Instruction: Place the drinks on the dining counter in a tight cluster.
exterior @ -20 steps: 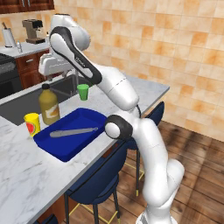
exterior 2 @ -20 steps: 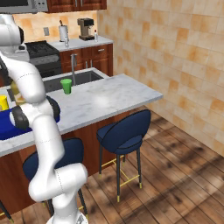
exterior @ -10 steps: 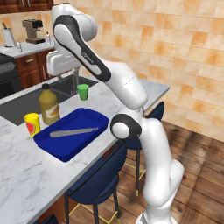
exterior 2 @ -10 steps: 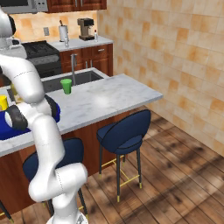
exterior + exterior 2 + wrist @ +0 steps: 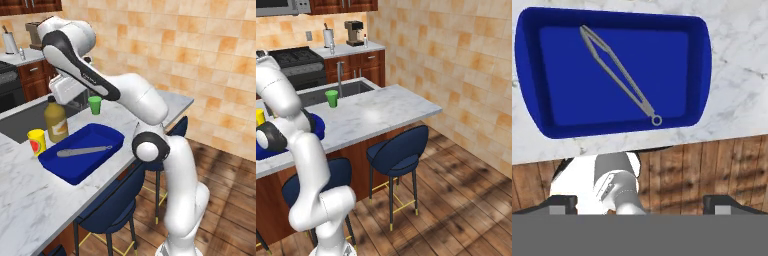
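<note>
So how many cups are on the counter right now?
2: a yellow cup left of the jug, a green cup by the sink. The arm may hide more.

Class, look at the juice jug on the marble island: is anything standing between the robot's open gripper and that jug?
Nothing visible blocks it. The juice jug stands free beside the blue tray and yellow cup. The gripper hangs open, looking down on the tray.

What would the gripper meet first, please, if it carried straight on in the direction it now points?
Probably the blue tray on the dining counter, perhaps the grey tongs lying in it. The open gripper looks down at them from above, though the counter edge and wood floor lie nearer the line; depth is unclear.
</note>
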### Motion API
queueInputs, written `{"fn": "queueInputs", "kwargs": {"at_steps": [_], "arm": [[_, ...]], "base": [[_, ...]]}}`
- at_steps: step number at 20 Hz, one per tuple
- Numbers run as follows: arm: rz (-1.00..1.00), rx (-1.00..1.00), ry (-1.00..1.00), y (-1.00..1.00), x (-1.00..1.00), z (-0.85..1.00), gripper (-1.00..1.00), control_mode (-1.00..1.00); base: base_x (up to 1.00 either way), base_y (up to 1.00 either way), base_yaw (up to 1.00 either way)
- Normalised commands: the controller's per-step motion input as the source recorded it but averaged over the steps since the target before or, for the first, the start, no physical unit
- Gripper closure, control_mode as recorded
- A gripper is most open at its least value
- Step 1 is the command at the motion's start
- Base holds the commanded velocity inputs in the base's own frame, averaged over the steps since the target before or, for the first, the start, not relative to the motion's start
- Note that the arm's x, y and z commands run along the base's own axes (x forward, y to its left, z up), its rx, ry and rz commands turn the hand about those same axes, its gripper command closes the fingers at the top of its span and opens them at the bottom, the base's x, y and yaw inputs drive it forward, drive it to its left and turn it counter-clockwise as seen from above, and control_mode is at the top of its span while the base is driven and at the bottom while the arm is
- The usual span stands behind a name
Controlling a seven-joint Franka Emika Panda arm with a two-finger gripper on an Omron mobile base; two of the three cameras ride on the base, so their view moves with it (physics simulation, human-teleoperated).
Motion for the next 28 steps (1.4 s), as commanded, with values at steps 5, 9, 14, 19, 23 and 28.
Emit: {"fn": "queueInputs", "kwargs": {"at_steps": [5, 9, 14, 19, 23, 28], "arm": [[0.00, 0.09, -0.07, -0.53, -0.25, -0.54, -1.00, -1.00], [0.00, 0.04, 0.01, -0.72, -0.34, -0.32, -1.00, -1.00], [0.00, 0.05, 0.01, -0.75, -0.38, -0.33, -1.00, -1.00], [0.00, 0.11, 0.01, -0.62, -0.29, -0.09, -1.00, -1.00], [-0.03, 0.21, 0.03, -0.51, -0.33, -0.01, -1.00, -1.00], [-0.02, 0.15, -0.01, -0.34, -0.39, -0.10, -1.00, -1.00]], "base": [[0.00, 0.00, 0.00], [0.00, 0.00, 0.00], [0.00, 0.00, 0.00], [0.00, 0.00, 0.00], [0.00, 0.00, 0.00], [0.00, 0.00, 0.00]]}}
